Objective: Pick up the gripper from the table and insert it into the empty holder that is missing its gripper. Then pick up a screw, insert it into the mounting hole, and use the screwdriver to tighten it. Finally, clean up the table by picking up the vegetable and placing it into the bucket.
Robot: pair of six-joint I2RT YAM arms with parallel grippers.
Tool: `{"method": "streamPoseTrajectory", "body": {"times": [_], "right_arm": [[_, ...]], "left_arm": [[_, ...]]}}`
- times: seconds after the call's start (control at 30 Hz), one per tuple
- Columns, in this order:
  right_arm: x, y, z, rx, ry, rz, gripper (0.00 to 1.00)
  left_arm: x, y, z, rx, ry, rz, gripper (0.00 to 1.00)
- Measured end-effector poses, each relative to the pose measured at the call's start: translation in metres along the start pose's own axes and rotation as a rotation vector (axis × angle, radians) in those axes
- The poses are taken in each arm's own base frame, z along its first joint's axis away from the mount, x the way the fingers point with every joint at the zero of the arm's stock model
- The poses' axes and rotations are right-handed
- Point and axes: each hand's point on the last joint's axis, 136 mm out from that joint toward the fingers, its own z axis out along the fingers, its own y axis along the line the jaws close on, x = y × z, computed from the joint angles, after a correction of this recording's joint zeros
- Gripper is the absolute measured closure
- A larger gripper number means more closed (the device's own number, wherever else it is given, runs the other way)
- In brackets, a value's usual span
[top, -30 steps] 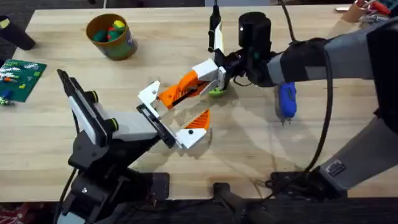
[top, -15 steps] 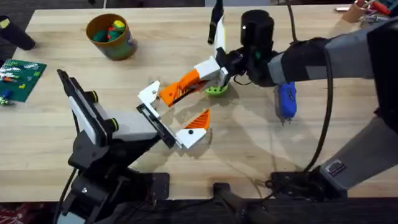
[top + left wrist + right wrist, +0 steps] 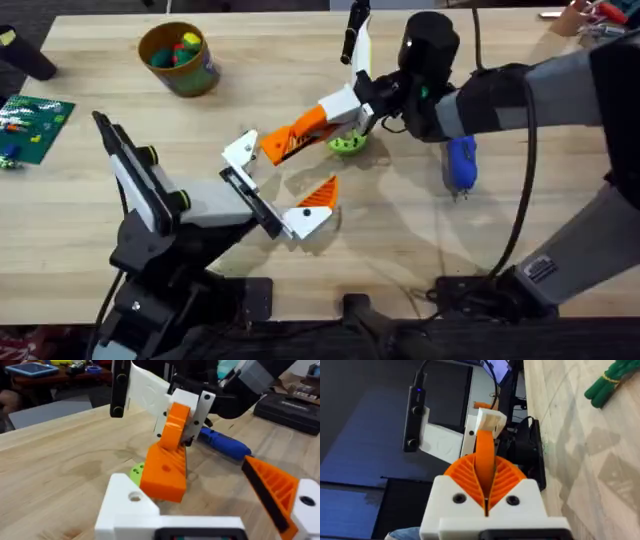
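The gripper [image 3: 300, 135] is pinched at its orange body by the right gripper [image 3: 352, 103] and angled tip-down toward the holder [image 3: 240, 150], so it can be slid in; the left gripper is wide open.

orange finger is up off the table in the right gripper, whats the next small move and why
Probably ease the orange finger down and toward the empty white holder, lining its tip up with the bracket. The right gripper grips its orange body, with the finger held tilted above the table. In the left wrist view the orange end hangs just beyond the holder, not yet seated.
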Motion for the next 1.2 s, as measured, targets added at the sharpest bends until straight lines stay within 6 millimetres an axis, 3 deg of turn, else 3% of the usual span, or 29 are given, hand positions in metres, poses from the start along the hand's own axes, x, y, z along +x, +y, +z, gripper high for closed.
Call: {"method": "streamPoseTrajectory", "body": {"times": [0.47,0.7,1.2], "right_arm": [[0.003,-0.006,0.001,0.0,0.004,0.045,0.967],[0.008,-0.019,0.009,-0.003,0.025,0.085,0.967],[0.006,-0.015,0.008,-0.002,0.022,0.118,0.967]], "left_arm": [[0.0,0.0,0.0,0.0,0.0,0.0,0.015],[0.0,0.0,0.0,0.0,0.0,0.0,0.014],[0.0,0.0,0.0,0.0,0.0,0.0,0.014]]}}
